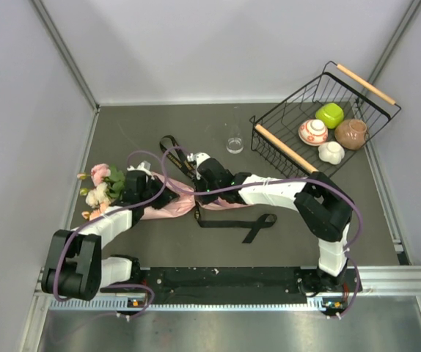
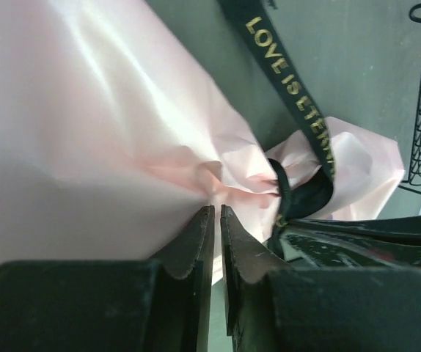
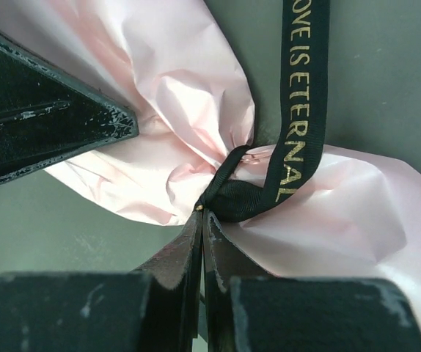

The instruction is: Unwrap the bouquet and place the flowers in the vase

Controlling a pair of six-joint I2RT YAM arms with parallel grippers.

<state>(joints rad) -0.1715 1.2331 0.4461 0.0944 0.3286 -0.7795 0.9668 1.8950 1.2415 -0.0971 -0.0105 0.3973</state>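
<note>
one view, overhead, shows vase (image 1: 235, 144) and flowers (image 1: 102, 185)

A wire basket (image 1: 284, 121) (wooden handles on two sides) sat upper right in the top view. It held a green cup (image 1: 329, 114), patterned bowl (image 1: 312, 132), brown pot (image 1: 351, 133) and white dish (image 1: 331, 152).

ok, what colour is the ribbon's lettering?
Gold, on the black ribbon; right wrist view shows it best.

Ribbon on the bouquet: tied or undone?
Tied. The right wrist view shows the black ribbon knotted tight around the paper, which bunches into a narrow neck at the knot.
</note>
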